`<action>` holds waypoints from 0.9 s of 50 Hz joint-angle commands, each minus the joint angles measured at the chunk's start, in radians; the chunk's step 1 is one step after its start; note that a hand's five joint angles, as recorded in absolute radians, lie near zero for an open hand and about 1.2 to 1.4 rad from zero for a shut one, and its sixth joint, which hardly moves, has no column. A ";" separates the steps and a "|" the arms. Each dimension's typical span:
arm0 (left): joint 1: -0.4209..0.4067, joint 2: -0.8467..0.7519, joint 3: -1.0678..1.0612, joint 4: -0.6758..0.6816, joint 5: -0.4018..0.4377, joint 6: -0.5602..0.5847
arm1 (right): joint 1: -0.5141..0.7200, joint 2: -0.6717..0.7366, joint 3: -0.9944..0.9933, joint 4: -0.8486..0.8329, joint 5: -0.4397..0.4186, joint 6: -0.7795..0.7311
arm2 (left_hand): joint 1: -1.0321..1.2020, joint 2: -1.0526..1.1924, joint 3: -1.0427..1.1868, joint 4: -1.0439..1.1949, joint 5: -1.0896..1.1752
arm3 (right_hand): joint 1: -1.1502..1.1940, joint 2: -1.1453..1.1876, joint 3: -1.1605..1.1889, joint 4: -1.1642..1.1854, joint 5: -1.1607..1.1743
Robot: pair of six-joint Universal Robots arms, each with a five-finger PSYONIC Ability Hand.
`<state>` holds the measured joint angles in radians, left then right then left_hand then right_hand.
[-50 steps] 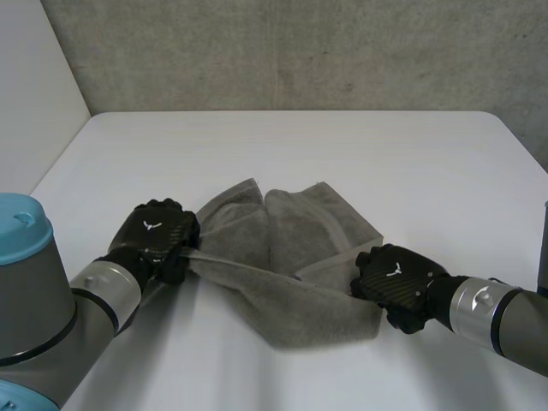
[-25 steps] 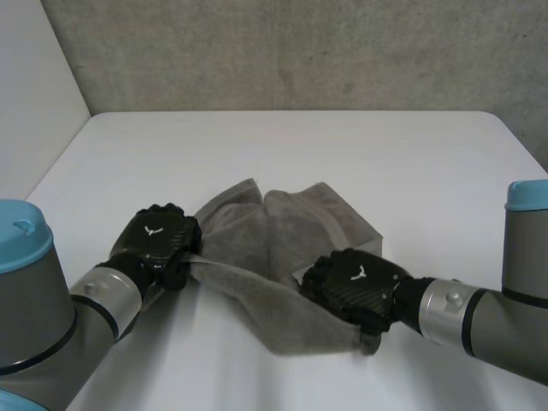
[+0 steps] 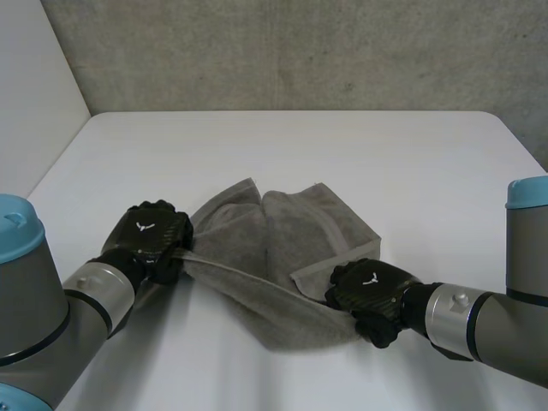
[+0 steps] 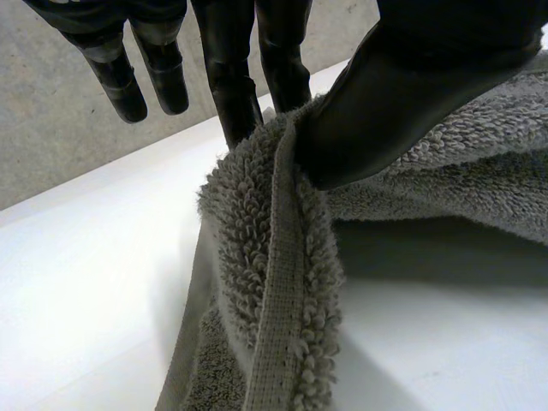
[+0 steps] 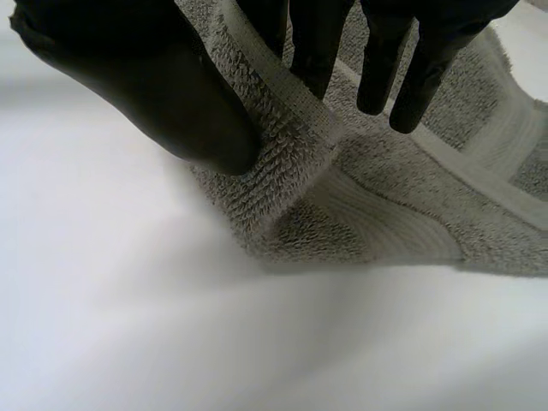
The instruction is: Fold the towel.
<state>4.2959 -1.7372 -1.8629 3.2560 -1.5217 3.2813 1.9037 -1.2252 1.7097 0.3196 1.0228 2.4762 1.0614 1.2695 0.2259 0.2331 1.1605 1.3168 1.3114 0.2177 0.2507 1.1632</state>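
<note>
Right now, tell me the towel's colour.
The towel is plain grey, no pattern; best seen in the left wrist view.

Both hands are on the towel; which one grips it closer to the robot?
The right hand, pinching the towel at its near right edge. The left hand pinches the left edge, farther up the table.
</note>
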 commanded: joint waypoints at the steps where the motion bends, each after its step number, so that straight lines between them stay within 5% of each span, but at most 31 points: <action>1: -0.001 -0.002 -0.002 -0.004 0.000 0.000 | 0.005 0.025 0.004 -0.002 -0.001 0.000 | 0.335 0.127 -0.051 -0.059 0.061 | 0.079 0.085 -0.043 -0.076 0.059; 9: 0.022 -0.036 0.033 0.002 0.031 0.006 | -0.002 0.042 -0.118 0.003 -0.018 -0.020 | 0.335 0.127 -0.051 -0.059 0.061 | 0.079 0.085 -0.043 -0.076 0.059; 14: 0.048 -0.154 0.369 0.005 0.133 0.153 | 0.012 0.053 -0.418 -0.013 0.000 -0.014 | 0.335 0.127 -0.051 -0.059 0.061 | 0.079 0.085 -0.043 -0.076 0.059; 16: 0.045 -0.156 0.472 0.007 0.143 0.193 | 0.015 0.047 -0.647 -0.107 0.025 0.099 | 0.335 0.127 -0.051 -0.059 0.061 | 0.079 0.085 -0.043 -0.076 0.059; 21: 0.030 -0.136 0.710 0.071 0.150 0.221 | 0.000 -0.040 -0.786 -0.418 0.138 0.453 | 0.335 0.127 -0.051 -0.059 0.061 | 0.079 0.085 -0.043 -0.076 0.059; 25: 0.042 0.020 0.708 0.236 0.152 0.169 | -0.005 -0.083 -0.752 -0.516 0.149 0.555 | 0.335 0.127 -0.051 -0.059 0.061 | 0.079 0.085 -0.043 -0.076 0.059; 30: 0.086 0.090 0.564 0.342 0.190 0.095 | -0.009 -0.137 -0.578 -0.439 0.131 0.449 | 0.335 0.127 -0.051 -0.059 0.061 | 0.079 0.085 -0.043 -0.076 0.059; 36: 0.174 0.100 0.291 0.340 0.279 0.090 | -0.014 -0.174 -0.383 -0.445 0.129 0.306 | 0.335 0.127 -0.051 -0.059 0.061 | 0.079 0.085 -0.043 -0.076 0.059; 45: 0.186 0.074 -0.021 0.343 0.361 0.103 | -0.023 -0.174 -0.058 -0.442 0.114 0.093 | 0.335 0.127 -0.051 -0.059 0.061 | 0.079 0.085 -0.043 -0.076 0.059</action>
<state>4.4750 -1.6356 -1.7076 3.6053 -1.2039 3.3702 1.8868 -1.4033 1.4921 -0.1204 1.1480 2.6586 1.0614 1.2694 0.2259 0.2331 1.1707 1.3185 1.3126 0.2177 0.2506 1.1671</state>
